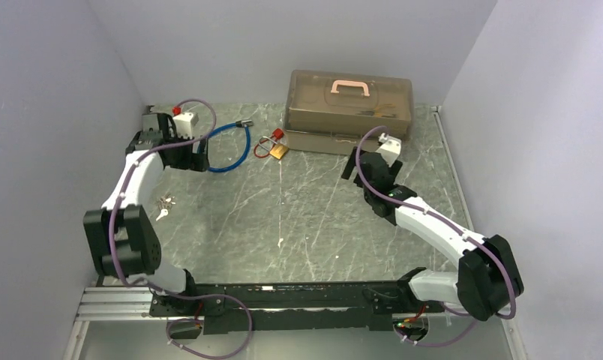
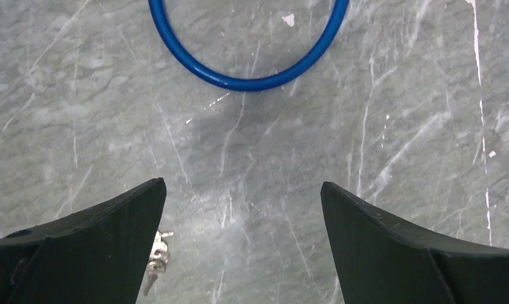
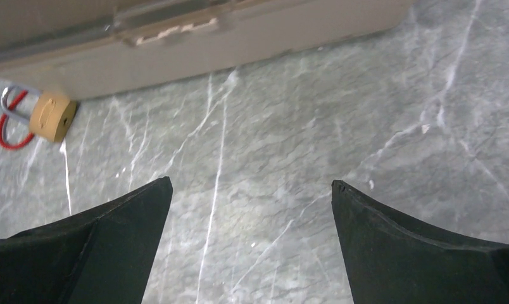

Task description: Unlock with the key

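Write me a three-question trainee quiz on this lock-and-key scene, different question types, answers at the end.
1. True or false: the left gripper is holding the keys.
2. Multiple choice: where is the brass padlock relative to the toolbox? A) on its lid B) on the table just in front of it C) inside it
3. Fill in: the keys lie beside the ____ arm.
Key: 1 false, its jaws are open and empty; 2 B; 3 left.
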Motion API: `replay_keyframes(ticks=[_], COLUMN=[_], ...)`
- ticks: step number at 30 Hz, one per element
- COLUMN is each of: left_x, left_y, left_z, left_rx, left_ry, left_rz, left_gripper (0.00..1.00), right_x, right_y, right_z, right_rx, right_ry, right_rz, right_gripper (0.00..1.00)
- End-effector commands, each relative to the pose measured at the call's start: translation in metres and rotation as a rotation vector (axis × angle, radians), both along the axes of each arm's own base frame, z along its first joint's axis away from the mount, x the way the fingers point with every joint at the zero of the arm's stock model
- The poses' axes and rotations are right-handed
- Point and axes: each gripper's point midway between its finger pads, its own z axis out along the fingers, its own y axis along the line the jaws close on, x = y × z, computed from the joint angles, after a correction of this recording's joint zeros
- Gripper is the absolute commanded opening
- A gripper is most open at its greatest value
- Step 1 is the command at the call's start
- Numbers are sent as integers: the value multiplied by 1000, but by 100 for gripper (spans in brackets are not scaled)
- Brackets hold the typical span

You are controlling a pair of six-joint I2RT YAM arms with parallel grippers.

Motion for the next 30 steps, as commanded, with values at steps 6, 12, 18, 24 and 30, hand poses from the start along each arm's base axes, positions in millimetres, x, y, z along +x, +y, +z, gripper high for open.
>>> replay_keyframes(ticks=[6,12,18,24,30], left_x=[46,74,91,89,84], left_y=[-12,-33,-59,-80,-86], left_z=[-19,-37,-55,-82,-103], left_rx=[59,149,168,247,251], left_ry=[136,152,173,192,225], left_rz=[-71,-117,-171,-217,-224], left_gripper=[99,99,99,97,87], right_x=[-16,-23,-24,-22,-19], right_y=[23,27,31,36,40], right_z=[-6,-6,-7,2,9], right_rx=[-100,-125,-129,-117,-121], right_ry=[54,63,65,41,24], right_rz=[64,85,101,112,126], right_gripper=[100,100,97,91,77])
